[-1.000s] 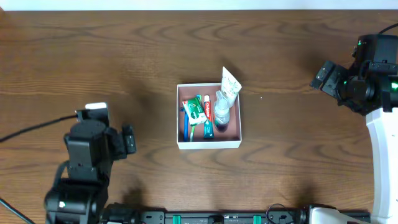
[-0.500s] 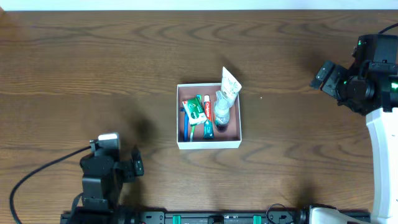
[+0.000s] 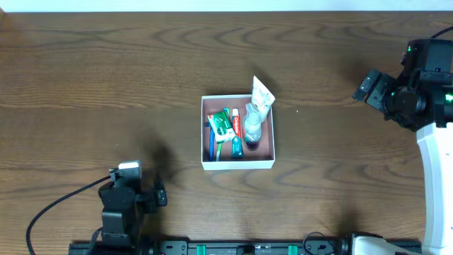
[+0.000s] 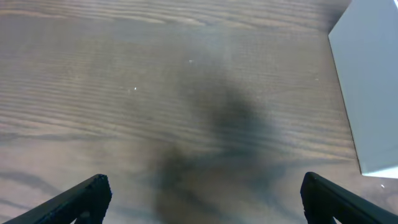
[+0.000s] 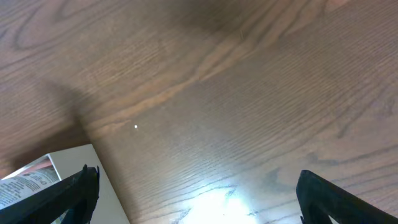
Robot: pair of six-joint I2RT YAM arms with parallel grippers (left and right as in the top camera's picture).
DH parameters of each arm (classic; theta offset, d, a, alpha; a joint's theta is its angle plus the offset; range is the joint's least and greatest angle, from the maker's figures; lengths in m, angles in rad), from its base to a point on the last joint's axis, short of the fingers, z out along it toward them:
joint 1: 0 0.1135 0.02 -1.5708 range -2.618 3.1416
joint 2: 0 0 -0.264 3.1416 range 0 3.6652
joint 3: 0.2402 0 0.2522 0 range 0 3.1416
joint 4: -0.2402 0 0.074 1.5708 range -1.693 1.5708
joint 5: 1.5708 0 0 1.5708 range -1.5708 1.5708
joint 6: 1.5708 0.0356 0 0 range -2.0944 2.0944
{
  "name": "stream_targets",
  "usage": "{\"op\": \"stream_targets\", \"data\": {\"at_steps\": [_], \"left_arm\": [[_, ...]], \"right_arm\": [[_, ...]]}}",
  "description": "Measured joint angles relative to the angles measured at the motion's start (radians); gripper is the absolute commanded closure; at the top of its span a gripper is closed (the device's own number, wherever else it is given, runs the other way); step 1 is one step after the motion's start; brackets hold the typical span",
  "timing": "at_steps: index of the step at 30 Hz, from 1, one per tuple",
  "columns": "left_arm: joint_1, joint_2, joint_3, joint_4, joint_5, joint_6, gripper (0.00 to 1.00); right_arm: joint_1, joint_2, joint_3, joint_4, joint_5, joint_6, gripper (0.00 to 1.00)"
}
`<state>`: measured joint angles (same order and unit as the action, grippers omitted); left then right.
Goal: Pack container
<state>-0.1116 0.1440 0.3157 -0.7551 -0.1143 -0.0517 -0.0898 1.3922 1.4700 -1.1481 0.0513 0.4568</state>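
Observation:
The container [image 3: 238,163], a square box with white walls and a reddish-brown floor, sits mid-table. It holds a green toothpaste box [image 3: 221,126], a red tube [image 3: 236,131], a clear bottle [image 3: 253,125] and a blue toothbrush [image 3: 211,144]. A white tube [image 3: 262,95] leans over its far right corner. My left gripper [image 4: 202,193] is open and empty, low at the front left; the container's white wall [image 4: 367,87] shows at the right of the left wrist view. My right gripper [image 5: 196,193] is open and empty at the far right; the container's corner [image 5: 68,171] shows at the lower left of its view.
The wooden table [image 3: 106,78] spreads around the container. The left arm [image 3: 124,205] is folded at the front edge. The right arm [image 3: 414,92] stands at the right edge. A black rail [image 3: 241,248] runs along the table's front.
The left arm has drawn back toward the front edge and a little to the right, away from the container. The right arm and the container's contents have not moved.

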Motion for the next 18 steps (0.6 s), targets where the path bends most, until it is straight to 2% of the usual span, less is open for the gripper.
{"op": "stream_targets", "data": {"at_steps": [10,18], "left_arm": [[0.014,-0.110,-0.089,0.020,0.003,-0.004,0.02],[0.014,-0.134,-0.129,0.023,0.013,-0.011,0.02]], "right_arm": [[0.000,0.000,0.000,0.000,0.000,0.000,0.01],[0.000,0.000,0.000,0.000,0.000,0.000,0.01]]}}
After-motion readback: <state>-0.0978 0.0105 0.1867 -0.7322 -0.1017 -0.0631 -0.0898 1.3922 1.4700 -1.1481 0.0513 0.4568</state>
